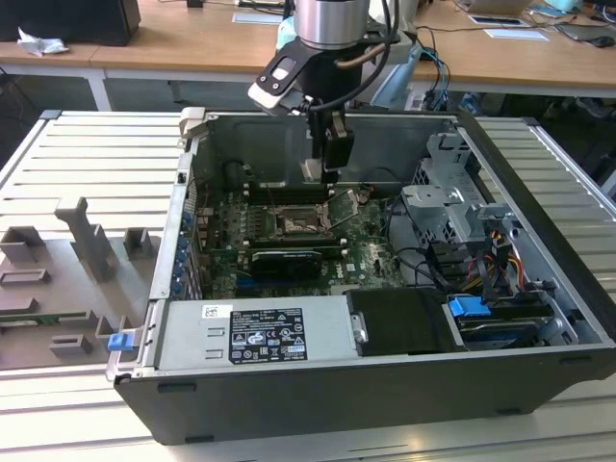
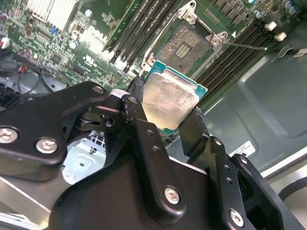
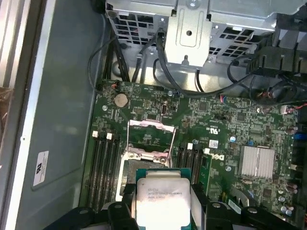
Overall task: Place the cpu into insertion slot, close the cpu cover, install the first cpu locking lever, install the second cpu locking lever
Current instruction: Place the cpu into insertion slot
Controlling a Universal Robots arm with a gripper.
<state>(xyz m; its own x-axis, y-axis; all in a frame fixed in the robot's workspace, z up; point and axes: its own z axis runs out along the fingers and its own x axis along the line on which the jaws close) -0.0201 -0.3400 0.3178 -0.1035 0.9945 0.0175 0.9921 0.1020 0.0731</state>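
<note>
Four steps, first live: my pincer (image 2: 166, 99) grasps the silvery-grey square cpu (image 2: 169, 109) near the dark square insertion slot (image 2: 184, 45); seating likely needs squaring.

Silvery-grey cpu (image 2: 169, 100) with teal edge, green motherboard (image 3: 216, 110)

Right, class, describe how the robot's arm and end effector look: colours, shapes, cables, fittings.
The arm is a silvery-grey cylinder with black cables looped around it and a white-edged, dark-faced module at the wrist. The end effector is matte black, built of jointed links with silver screws.
</note>
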